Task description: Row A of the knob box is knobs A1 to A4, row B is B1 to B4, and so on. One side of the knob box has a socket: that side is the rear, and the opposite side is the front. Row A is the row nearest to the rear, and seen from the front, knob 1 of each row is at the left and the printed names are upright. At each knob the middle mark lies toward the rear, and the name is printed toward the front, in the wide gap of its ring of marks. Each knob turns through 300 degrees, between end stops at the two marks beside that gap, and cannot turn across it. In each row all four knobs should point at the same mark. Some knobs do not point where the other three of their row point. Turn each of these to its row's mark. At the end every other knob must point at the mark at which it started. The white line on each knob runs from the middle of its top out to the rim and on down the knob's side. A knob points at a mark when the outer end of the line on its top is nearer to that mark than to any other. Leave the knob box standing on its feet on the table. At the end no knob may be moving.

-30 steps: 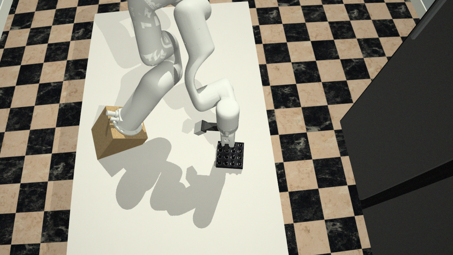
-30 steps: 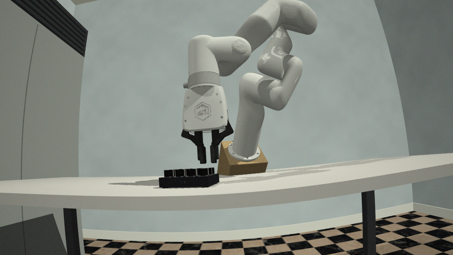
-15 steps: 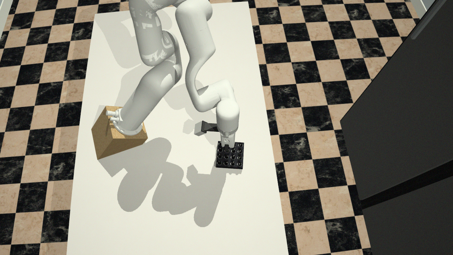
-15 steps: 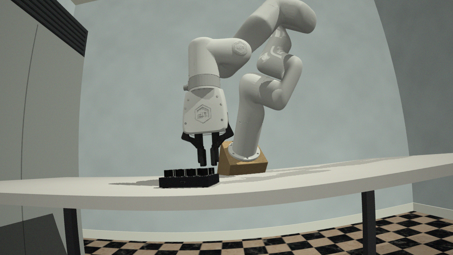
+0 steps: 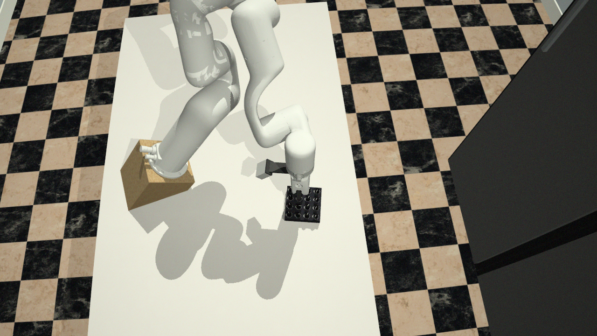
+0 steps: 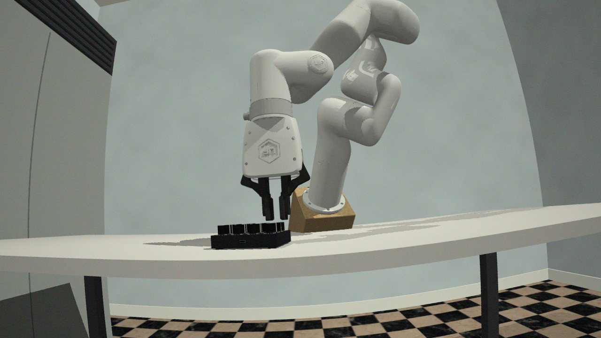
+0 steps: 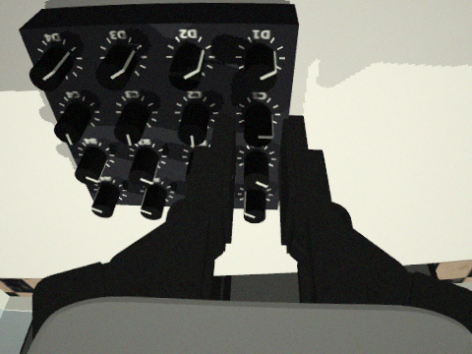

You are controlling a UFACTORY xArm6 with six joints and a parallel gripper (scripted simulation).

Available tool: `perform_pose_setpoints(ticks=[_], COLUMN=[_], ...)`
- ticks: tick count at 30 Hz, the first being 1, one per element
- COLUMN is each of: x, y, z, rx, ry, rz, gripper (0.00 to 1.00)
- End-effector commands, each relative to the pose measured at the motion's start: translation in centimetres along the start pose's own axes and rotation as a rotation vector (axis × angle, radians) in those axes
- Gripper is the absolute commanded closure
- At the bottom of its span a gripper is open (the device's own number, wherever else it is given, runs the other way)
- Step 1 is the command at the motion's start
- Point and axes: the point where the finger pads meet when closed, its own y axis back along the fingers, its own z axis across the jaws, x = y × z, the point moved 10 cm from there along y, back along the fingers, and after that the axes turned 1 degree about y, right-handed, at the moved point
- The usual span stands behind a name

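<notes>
Checkered floor all round a pale counter in the top view, with the knob box sitting on it, the claw reaching over part of it. Exterior view: box is upright on the counter, fingers hang just above the knobs, slightly apart, nothing gripped. Wrist view: knob C1 lines up between the fingers, and its line goes sideways while C2, C3 and C4 point rearward, so I'd bet that's the one to fix. Looks like stiff, smooth plastic to me, maybe a bit slippery; I'd pinch opposite sides squarely, low enough for grip, and twist gently. Box is probably light enough to skid, and neighbours are close, so don't bump them.
</notes>
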Motion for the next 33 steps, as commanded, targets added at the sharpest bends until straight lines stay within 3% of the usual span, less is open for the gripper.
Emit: perform_pose_setpoints(ticks=[1, 33], x=[-0.08, -0.08], y=[0.06, -0.38], z=[-0.01, -0.01], rx=[0.001, 0.001], ry=[0.001, 0.001], rz=[-0.002, -0.002], gripper=[0.81, 0.81])
